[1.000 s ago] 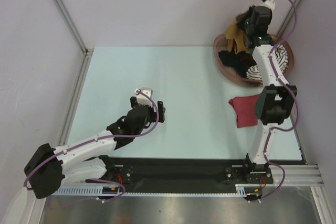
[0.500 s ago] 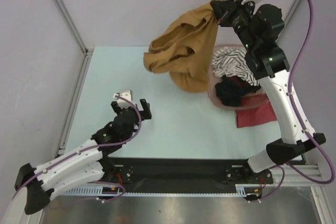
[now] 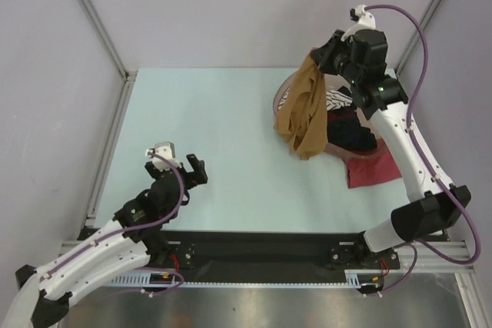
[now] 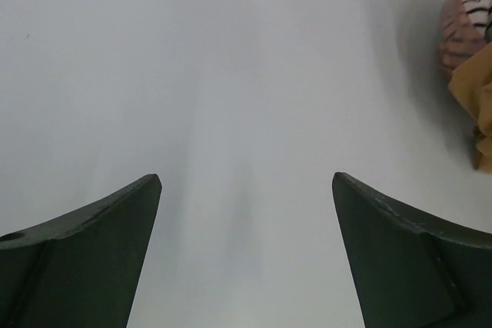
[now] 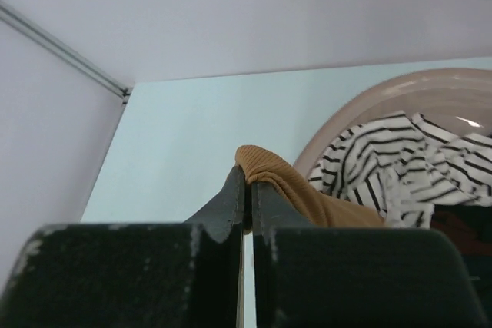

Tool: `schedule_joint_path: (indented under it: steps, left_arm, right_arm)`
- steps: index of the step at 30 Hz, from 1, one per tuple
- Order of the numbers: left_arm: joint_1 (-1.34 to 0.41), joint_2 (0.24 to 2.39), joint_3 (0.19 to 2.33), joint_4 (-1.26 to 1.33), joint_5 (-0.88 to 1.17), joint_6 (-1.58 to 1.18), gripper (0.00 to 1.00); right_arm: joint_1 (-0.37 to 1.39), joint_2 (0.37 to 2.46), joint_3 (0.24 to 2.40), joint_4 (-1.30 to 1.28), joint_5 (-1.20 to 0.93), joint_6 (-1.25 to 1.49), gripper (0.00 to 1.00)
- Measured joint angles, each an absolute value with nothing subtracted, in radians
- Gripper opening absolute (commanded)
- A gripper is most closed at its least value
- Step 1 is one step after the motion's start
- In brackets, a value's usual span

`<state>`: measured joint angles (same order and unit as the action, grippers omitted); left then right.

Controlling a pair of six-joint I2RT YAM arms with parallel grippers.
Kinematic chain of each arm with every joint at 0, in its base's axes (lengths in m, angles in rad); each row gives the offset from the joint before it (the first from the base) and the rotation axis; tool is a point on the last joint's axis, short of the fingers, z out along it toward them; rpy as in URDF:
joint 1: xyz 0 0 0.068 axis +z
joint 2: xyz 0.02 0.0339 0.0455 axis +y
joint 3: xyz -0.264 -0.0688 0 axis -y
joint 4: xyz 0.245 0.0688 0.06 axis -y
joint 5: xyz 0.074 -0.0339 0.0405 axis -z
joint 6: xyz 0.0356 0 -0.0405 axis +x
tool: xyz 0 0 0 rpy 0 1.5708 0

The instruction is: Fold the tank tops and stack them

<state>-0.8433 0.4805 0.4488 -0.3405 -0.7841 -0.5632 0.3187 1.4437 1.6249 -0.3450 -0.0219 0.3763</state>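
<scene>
**A:** Top view first. Where is the mustard tank top [image 3: 304,113]?

**B:** It hangs bunched from the right gripper [image 3: 319,57], at about two o'clock on the table [image 3: 215,113]. The jaws are pressed together on its upper edge. Its lower end dangles at the nine o'clock side of the basket [image 3: 282,99].

**A:** And the others?

**B:** The striped tank top [image 3: 336,99] and the black tank top [image 3: 350,134] lie crumpled in the basket. The dark red tank top [image 3: 374,168] lies flat on the table at the basket's five o'clock, touching it. I can't tell whether it is properly folded.

**A:** Left arm?

**B:** The left gripper [image 3: 181,163] sits at eight o'clock, well apart from all the cloth, with its fingers spread and nothing in them.

**A:** Left wrist view?

**B:** Both fingers stand wide with bare table between them. A scrap of mustard cloth and some of the basket show at the two o'clock edge.

**A:** Right wrist?

**B:** The fingers are closed tight with a ribbed mustard fold pinched between them. The striped cloth lies in the basket at three o'clock.

**A:** So how far along is it?

**B:** Early, I'd judge. One top is perhaps done and one is lifted out but not yet laid down. Two are waiting in the basket, and no stack is visible.
</scene>
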Motion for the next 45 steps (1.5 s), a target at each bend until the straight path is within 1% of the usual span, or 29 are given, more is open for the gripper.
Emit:
schedule_joint_path:
  steps: [4, 8, 9, 10, 11, 12, 13, 15, 16, 19, 21, 25, 29, 30, 31, 33, 36, 40, 42, 43, 44, 45]
  left_arm:
    - [-0.843, 0.573, 0.477, -0.363, -0.781, -0.577, 1.00]
    - [-0.843, 0.557, 0.482, -0.372, -0.793, -0.596, 1.00]
    - [-0.843, 0.543, 0.482, -0.377, -0.802, -0.603, 1.00]
    - [-0.843, 0.527, 0.482, -0.384, -0.810, -0.606, 1.00]
    - [-0.843, 0.506, 0.482, -0.388, -0.818, -0.611, 1.00]
    - [-0.843, 0.483, 0.481, -0.389, -0.825, -0.614, 1.00]
    - [-0.843, 0.458, 0.479, -0.387, -0.832, -0.614, 1.00]
    - [-0.843, 0.407, 0.470, -0.378, -0.840, -0.614, 1.00]
    - [-0.843, 0.391, 0.464, -0.372, -0.843, -0.613, 1.00]
    - [-0.843, 0.389, 0.444, -0.367, -0.845, -0.612, 1.00]
    - [-0.843, 0.409, 0.438, -0.367, -0.845, -0.610, 1.00]
    - [-0.843, 0.477, 0.438, -0.361, -0.842, -0.603, 1.00]
    - [-0.843, 0.517, 0.437, -0.349, -0.830, -0.598, 1.00]
    - [-0.843, 0.517, 0.437, -0.344, -0.826, -0.594, 1.00]
    - [-0.843, 0.517, 0.435, -0.335, -0.822, -0.591, 1.00]
    - [-0.843, 0.508, 0.423, -0.313, -0.810, -0.583, 1.00]
    - [-0.843, 0.493, 0.399, -0.288, -0.797, -0.571, 1.00]
    - [-0.843, 0.491, 0.376, -0.266, -0.774, -0.562, 1.00]
    - [-0.843, 0.491, 0.374, -0.262, -0.766, -0.557, 1.00]
    - [-0.843, 0.491, 0.374, -0.258, -0.762, -0.556, 1.00]
    - [-0.843, 0.492, 0.374, -0.254, -0.756, -0.556, 1.00]
    - [-0.843, 0.493, 0.374, -0.249, -0.753, -0.553, 1.00]
  right_arm:
    - [0.339, 1.531, 1.749, -0.371, -0.115, 0.380, 0.00]
    - [0.472, 1.543, 1.785, -0.402, -0.199, 0.326, 0.00]
    - [0.508, 1.543, 1.787, -0.407, -0.223, 0.308, 0.02]
    - [0.550, 1.543, 1.787, -0.415, -0.257, 0.285, 0.54]
    - [0.591, 1.543, 1.786, -0.427, -0.284, 0.272, 0.77]
    - [0.624, 1.542, 1.786, -0.438, -0.306, 0.258, 0.87]
    - [0.653, 1.539, 1.786, -0.448, -0.319, 0.248, 0.89]
    - [0.669, 1.523, 1.782, -0.474, -0.319, 0.240, 0.88]
    - [0.657, 1.511, 1.777, -0.493, -0.299, 0.244, 0.84]
    - [0.570, 1.453, 1.712, -0.538, -0.196, 0.292, 0.79]
    - [0.500, 1.405, 1.625, -0.573, -0.100, 0.330, 0.79]
    - [0.442, 1.306, 1.387, -0.630, 0.104, 0.395, 0.81]
    - [0.364, 1.190, 1.161, -0.673, 0.203, 0.461, 0.84]
    - [0.322, 1.152, 1.115, -0.680, 0.224, 0.480, 0.87]
    - [0.276, 1.113, 1.078, -0.685, 0.249, 0.500, 0.99]
    - [0.208, 1.039, 1.035, -0.699, 0.315, 0.535, 1.00]
    - [0.185, 0.961, 1.018, -0.710, 0.389, 0.569, 1.00]
    - [0.106, 0.933, 0.994, -0.716, 0.426, 0.642, 0.99]
    - [0.033, 0.946, 0.958, -0.708, 0.419, 0.663, 0.89]
    - [-0.014, 0.959, 0.934, -0.702, 0.402, 0.670, 0.79]
    - [-0.055, 0.973, 0.914, -0.698, 0.381, 0.677, 0.77]
    - [-0.096, 0.990, 0.896, -0.691, 0.364, 0.682, 0.77]
